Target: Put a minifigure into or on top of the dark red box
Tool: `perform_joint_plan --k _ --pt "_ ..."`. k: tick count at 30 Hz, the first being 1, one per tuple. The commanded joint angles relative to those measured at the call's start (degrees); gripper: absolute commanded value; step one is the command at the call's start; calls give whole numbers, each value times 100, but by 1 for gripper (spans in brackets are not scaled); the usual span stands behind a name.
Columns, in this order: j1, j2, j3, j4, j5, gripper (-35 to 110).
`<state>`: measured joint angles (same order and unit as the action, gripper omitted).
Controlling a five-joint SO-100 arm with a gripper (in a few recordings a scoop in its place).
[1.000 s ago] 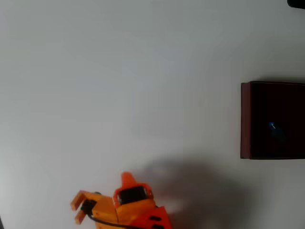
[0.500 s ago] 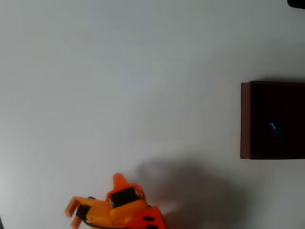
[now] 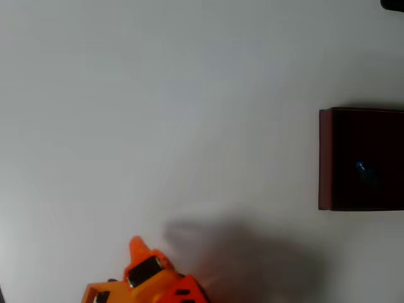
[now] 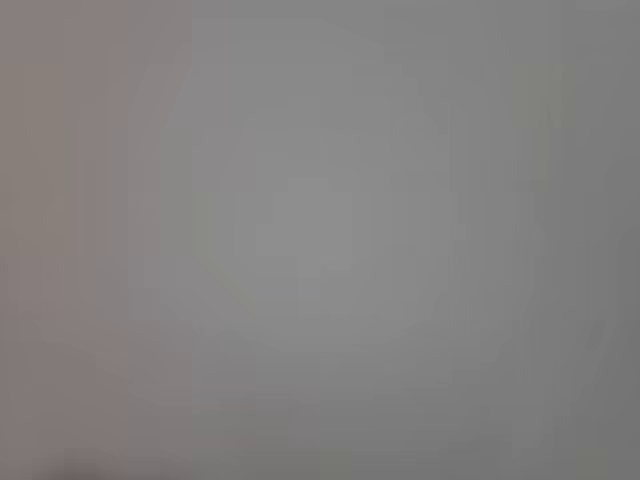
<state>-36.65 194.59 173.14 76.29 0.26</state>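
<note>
Box: I saw the dark red box [image 3: 325, 158] at the right edge of the table [image 3: 189, 113] in the overhead view, about mid-height.
Minifigure: I saw the minifigure [image 3: 362, 168] inside the box, near its middle.
End effector: the end effector [image 3: 104, 291] sat at the bottom edge, left of centre, well apart from the box.

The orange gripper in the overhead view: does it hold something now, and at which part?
It cannot be told: the gripper is cut by the picture's bottom edge. The minifigure lies inside the dark red box, far from it.
</note>
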Motion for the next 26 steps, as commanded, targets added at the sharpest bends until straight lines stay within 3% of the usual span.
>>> perform_joint_plan --k 1,26 --pt "-79 88 26 -53 -220 5" --pt "-53 88 35 -53 -255 0"
